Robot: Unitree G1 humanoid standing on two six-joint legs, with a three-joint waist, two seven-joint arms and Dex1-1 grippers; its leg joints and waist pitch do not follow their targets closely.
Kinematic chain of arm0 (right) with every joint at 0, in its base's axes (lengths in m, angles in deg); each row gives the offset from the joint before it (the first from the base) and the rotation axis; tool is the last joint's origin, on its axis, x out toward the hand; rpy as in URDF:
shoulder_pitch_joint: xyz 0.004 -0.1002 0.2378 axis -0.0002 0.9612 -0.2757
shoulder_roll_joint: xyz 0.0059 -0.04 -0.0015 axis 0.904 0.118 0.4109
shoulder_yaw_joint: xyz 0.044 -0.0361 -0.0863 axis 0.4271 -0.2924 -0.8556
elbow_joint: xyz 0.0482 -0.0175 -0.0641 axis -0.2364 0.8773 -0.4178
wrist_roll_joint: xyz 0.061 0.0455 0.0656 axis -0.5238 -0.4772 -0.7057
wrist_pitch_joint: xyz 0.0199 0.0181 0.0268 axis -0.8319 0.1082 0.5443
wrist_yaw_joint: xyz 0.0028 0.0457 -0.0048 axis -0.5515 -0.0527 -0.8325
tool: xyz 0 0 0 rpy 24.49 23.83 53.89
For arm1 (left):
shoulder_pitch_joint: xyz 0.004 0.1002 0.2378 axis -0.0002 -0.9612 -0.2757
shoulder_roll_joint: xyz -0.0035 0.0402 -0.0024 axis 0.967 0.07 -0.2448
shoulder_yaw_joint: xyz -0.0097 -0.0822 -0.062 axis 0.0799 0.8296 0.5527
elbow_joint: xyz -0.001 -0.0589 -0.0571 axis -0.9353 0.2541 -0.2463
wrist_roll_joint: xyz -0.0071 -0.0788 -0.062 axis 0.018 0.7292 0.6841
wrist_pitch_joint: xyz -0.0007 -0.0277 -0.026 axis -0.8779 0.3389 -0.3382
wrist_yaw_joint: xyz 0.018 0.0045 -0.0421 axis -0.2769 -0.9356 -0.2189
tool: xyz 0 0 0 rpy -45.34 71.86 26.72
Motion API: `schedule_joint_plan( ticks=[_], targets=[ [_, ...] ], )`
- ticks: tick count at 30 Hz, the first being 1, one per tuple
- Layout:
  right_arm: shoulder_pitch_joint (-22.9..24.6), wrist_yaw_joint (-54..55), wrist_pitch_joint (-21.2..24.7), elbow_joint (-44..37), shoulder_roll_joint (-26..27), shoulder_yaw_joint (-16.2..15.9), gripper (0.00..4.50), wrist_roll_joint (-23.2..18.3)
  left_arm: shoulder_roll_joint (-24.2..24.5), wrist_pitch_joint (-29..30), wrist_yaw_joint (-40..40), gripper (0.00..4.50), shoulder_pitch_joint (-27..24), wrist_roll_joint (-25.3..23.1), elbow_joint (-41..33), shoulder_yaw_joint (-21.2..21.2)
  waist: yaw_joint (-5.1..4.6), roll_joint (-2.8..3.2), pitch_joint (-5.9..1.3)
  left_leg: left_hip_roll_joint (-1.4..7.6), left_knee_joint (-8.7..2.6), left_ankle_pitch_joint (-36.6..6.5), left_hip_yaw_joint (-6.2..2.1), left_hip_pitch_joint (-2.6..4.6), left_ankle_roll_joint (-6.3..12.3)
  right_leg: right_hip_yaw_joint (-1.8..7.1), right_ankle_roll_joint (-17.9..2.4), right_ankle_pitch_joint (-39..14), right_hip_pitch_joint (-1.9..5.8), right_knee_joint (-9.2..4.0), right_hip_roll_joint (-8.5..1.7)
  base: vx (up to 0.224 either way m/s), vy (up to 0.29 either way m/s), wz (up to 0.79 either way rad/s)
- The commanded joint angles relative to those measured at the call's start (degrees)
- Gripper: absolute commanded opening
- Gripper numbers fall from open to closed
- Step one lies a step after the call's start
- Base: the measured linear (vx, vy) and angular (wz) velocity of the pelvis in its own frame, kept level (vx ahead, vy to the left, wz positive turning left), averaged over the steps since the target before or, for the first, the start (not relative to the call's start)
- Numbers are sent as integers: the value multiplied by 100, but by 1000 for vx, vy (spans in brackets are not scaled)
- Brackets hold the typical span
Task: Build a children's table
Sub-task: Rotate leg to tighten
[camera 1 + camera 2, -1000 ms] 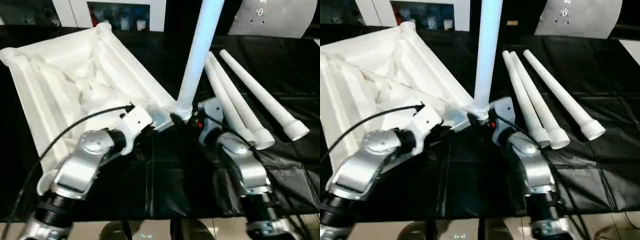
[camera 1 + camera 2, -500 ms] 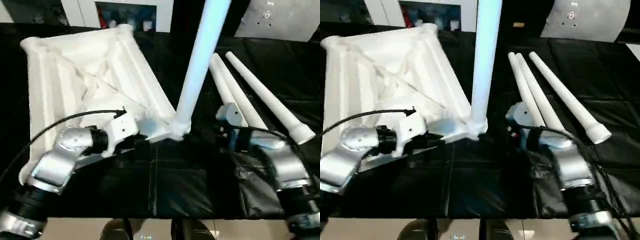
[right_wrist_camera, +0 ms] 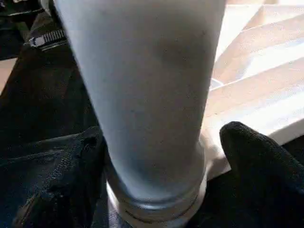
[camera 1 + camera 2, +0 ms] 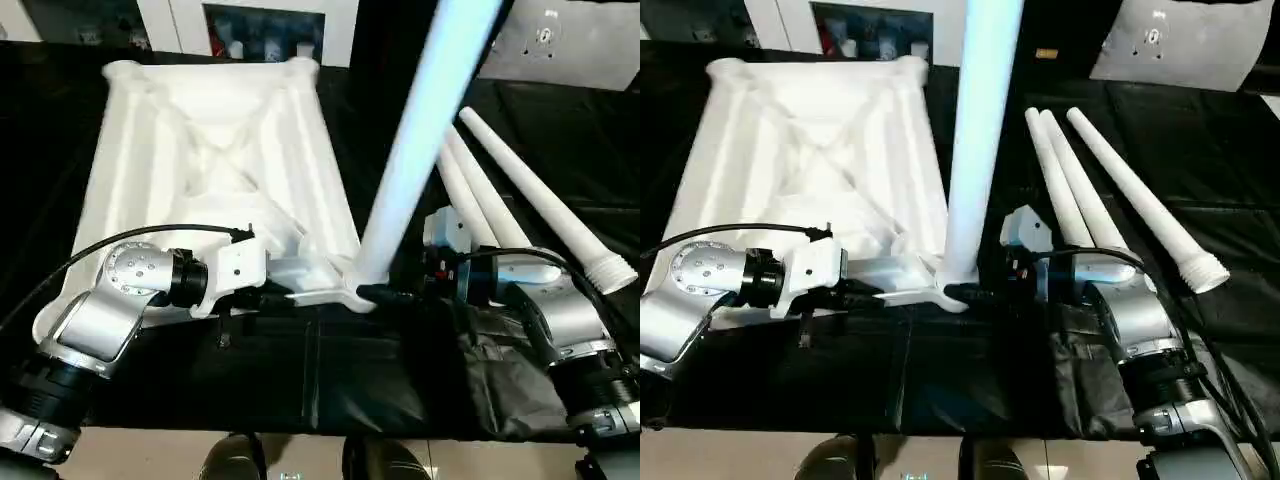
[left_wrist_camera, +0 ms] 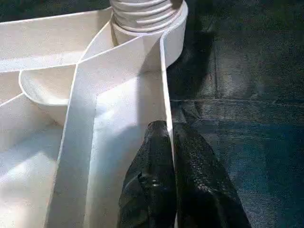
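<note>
Since a second ago the upturned table top (image 4: pixel 210 160) has swung round on the black-covered worktable (image 4: pixel 330 370): its edges now run nearly straight away from me, where before it lay skewed to the left. One leg (image 4: pixel 410 170) stands upright in the near right corner socket (image 5: pixel 147 19), its threaded end seated in the ring.

My left gripper (image 5: pixel 172 156) is pressed together on the thin side wall of the top, one finger inside the rim and one outside, just short of that socket. My right gripper (image 3: pixel 156 156) has come round to the base of the standing leg, its fingers (image 3: pixel 259 156) spread to either side of the tube; I cannot tell whether they touch it.

I judge that turning the top has brought the socket between my two arms, so I can grip the leg and tighten it.

Three loose legs (image 4: pixel 520 200) lie side by side to the right, far of my right arm, threaded ends towards me. They lie close behind that forearm, so swinging the right arm outwards could knock them.
</note>
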Motion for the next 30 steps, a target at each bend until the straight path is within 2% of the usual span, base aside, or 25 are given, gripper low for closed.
schedule_joint_plan(
  ticks=[1,4,6,7,8,13,15,16,17,19,20,21,22,23,24,25,26,29,30],
  targets=[
    [-30,-26,-4,56,-23,4,363,-23,10,-90,247,0,-19,-122,2,-314,-33,11,-427,396,-350,-269,-128,154,702,258,-1737,-194,270,-270,-477,0,0,0],
    [-50,-85,-23,117,11,-9,331,-7,4,-152,278,0,18,-129,75,-314,-34,0,-406,391,-357,-340,-127,151,680,261,-1705,-350,260,-294,-481,0,0,0],
    [-67,-138,-14,144,31,-50,325,-17,21,-205,314,0,34,-140,114,-319,-34,0,-395,396,-367,-433,-132,154,636,261,-1677,-524,256,-313,-486,0,0,0],
    [-69,-142,-11,147,32,-58,319,-19,23,-214,319,0,36,-142,120,-319,-34,1,-398,398,-368,-435,-131,159,624,262,-1668,-533,254,-313,-485,0,0,0],
    [-70,-161,-5,151,26,-81,294,-22,28,-220,326,0,37,-136,128,-320,-35,0,-395,398,-371,-435,-131,162,609,262,-1659,-539,250,-312,-482,0,0,0],
    [-5,-135,43,119,59,-126,272,-2,31,-164,274,0,11,-114,132,-297,-38,-2,-389,397,-374,-437,-131,159,607,263,-1653,-546,247,-318,-482,0,0,0],
    [40,-74,105,65,92,-132,270,0,6,-81,217,0,-10,-72,101,-253,-40,-4,-388,396,-378,-460,-131,159,589,265,-1646,-593,246,-322,-485,0,0,0],
    [123,79,203,-49,167,-131,270,0,-43,74,83,0,-42,-36,4,-187,-44,-4,-385,394,-380,-458,-129,155,576,267,-1642,-599,248,-321,-483,0,0,0],
    [223,313,307,-185,294,-105,269,-11,-120,273,-132,0,-77,-26,-124,-111,-44,22,-365,401,-394,-508,-135,152,538,270,-1631,-655,240,-335,-486,0,0,0],
    [311,676,417,-315,472,-57,269,6,-231,551,-399,0,-110,-32,-278,-37,-56,13,-358,404,-410,-622,-148,157,469,264,-1613,-809,235,-353,-489,0,0,0],
    [348,976,448,-368,609,-27,269,65,-324,749,-595,0,-126,-48,-379,6,-66,29,-346,410,-421,-691,-147,154,434,272,-1600,-908,225,-365,-500,0,0,0],
    [380,1357,497,-397,803,12,269,131,-493,1052,-885,0,-140,-43,-522,75,-77,46,-320,405,-446,-925,-171,164,284,268,-1498,-1356,211,-420,-506,0,0,0],
    [416,1902,590,-444,1112,71,269,204,-771,1438,-1314,0,-139,-108,-715,129,-102,39,-323,417,-458,-965,-164,162,203,276,-1478,-1432,214,-415,-506,0,0,0],
    [441,2525,723,-484,1472,145,269,276,-1111,1857,-1827,0,-117,-213,-905,183,-133,28,-299,411,-483,-1076,-195,124,68,273,-1418,-1721,220,-437,-516,0,0,0],
    [445,2777,782,-493,1630,176,269,298,-1295,2056,-2047,0,-98,-237,-969,211,-143,34,-301,411,-497,-1174,-217,140,-15,272,-1304,-2001,208,-474,-535,0,0,0],
    [445,3131,815,-480,1852,217,269,347,-1570,2287,-2359,0,-64,-292,-1034,239,-167,31,-303,403,-494,-1163,-211,138,-55,275,-1278,-2001,205,-469,-523,0,0,0],
    [445,3356,838,-477,1992,242,268,383,-1742,2433,-2554,0,-41,-325,-1075,255,-182,16,-310,402,-489,-1195,-204,154,-77,283,-1233,-2018,182,-498,-519,0,0,0],
    [500,4243,961,-487,2578,392,268,451,-2454,2748,-3332,0,76,-547,-1066,236,-204,10,-310,382,-476,-1046,-181,145,50,298,-1174,-1629,167,-504,-488,0,0,0],
    [507,4320,969,-489,2633,395,268,462,-2531,2765,-3420,0,93,-577,-1050,230,-208,-1,-312,378,-475,-1010,-180,136,80,296,-1154,-1553,174,-498,-485,0,0,0]
  ],
)
